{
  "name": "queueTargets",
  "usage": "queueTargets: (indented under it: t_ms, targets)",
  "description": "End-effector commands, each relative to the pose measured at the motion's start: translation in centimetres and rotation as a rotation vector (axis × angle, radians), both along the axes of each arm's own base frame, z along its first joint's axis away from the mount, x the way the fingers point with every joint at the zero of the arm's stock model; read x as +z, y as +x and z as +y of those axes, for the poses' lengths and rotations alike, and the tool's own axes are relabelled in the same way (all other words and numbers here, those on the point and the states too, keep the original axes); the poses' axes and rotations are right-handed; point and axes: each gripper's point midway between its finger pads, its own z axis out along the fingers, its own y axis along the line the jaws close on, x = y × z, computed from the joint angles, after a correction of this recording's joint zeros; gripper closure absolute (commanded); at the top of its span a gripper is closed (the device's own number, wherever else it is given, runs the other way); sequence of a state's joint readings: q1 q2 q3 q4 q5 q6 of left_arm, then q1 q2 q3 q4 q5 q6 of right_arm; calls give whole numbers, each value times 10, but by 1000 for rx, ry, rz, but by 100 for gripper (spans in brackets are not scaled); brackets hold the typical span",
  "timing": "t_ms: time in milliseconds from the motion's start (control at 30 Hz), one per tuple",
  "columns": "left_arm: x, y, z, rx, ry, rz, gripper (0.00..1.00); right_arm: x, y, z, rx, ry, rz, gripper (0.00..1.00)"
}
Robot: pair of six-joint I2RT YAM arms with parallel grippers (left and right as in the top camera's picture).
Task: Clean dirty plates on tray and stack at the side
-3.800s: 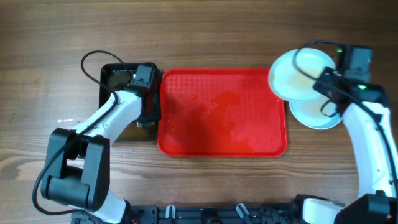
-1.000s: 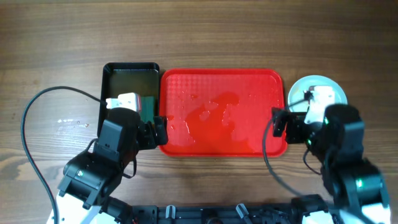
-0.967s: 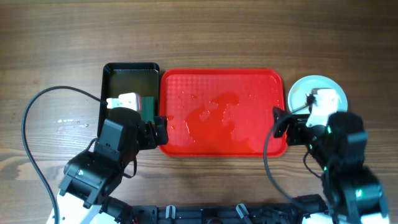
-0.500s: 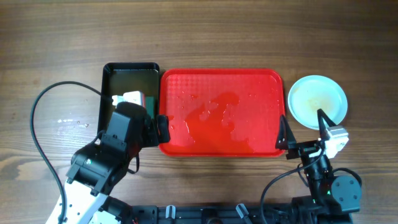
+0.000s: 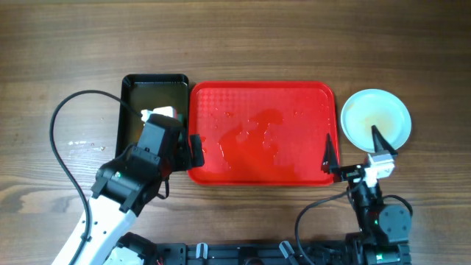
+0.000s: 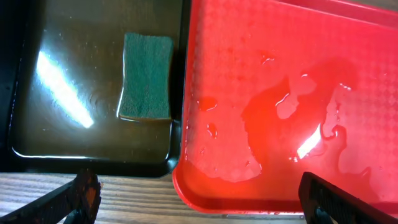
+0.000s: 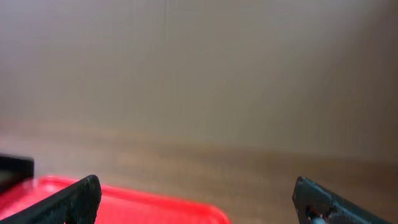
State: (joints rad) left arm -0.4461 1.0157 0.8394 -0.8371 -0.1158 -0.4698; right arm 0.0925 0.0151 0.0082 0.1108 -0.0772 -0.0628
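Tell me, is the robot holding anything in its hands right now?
No, nothing is held. The left gripper hangs open over the edge of the red tray, and the right gripper is open and empty, near the plates.

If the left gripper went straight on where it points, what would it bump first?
Probably the near corner of the red tray, right beside the black tray. The left gripper points down at that spot, though depth is unclear.

overhead: straight down, far | left wrist: close, down on tray [image 6: 236, 37] | right wrist: level, across same tray
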Motion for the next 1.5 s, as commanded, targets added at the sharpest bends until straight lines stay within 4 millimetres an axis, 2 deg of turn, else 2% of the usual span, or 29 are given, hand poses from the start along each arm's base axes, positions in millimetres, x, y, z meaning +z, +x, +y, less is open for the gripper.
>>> queueTargets:
  t_ms: [0, 900, 1033, 1133, 1233, 1400, 1467]
  targets:
    - [-5, 0, 2, 12, 16, 11, 0, -24, 0, 6, 36, -24, 92, 0]
    - [-5, 0, 2, 12, 15, 10, 0, -26, 0, 6, 37, 1, 104, 1]
    - [0, -1, 12, 41, 28, -11, 0, -26, 0, 6, 37, 2, 104, 0]
    - [10, 5, 25, 90, -4, -92, 0, -26, 0, 6, 37, 1, 104, 1]
    - [23, 13, 30, 26, -43, -249, 0, -26, 0, 6, 37, 1, 104, 1]
    - [15, 3, 54, 85, -103, -412, 0, -26, 0, 6, 37, 1, 104, 0]
    - [15, 2, 56, 60, -102, -495, 0, -26, 0, 6, 37, 1, 104, 0]
